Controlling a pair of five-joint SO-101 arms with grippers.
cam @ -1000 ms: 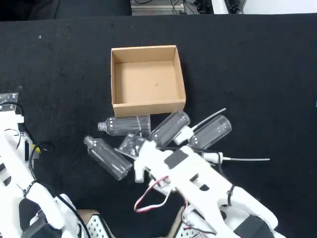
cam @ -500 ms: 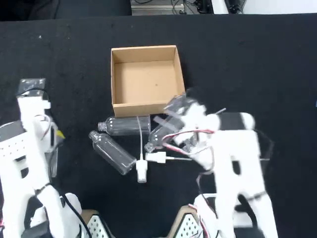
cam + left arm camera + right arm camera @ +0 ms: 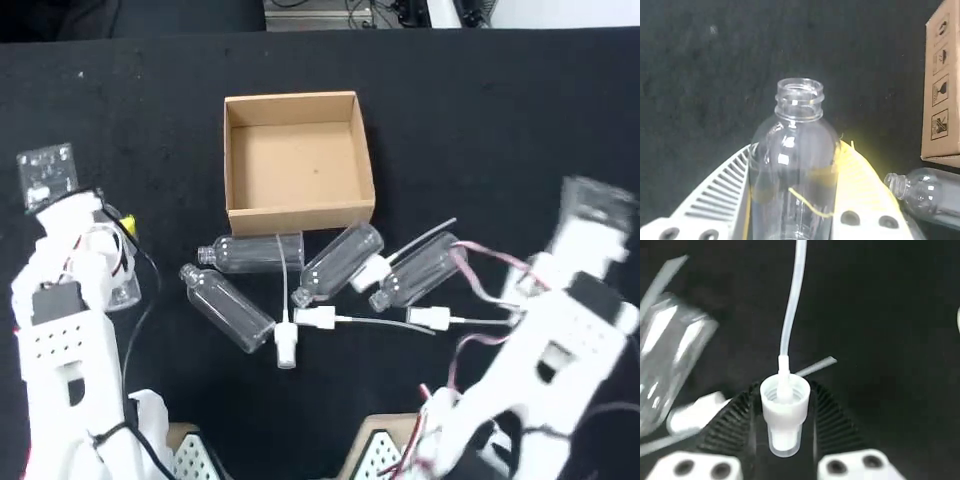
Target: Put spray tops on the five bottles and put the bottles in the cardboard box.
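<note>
light: even, bright | shadows: faint on black table [image 3: 520, 120] | glare: small glints on held bottle [image 3: 792, 150]

The left wrist view's edge is cutting off the lower body of the clear bottle [image 3: 795, 125] in the left gripper [image 3: 796, 150], and a second bottle [image 3: 920, 192] and the cardboard box [image 3: 942, 85] are running past the edge too. In the right wrist view, the spray top's [image 3: 784, 412] tube is leaving the frame and a lying bottle [image 3: 665, 355] is showing blurred. From above, the left arm [image 3: 65, 340] is hiding most of the clear bottle.
</note>
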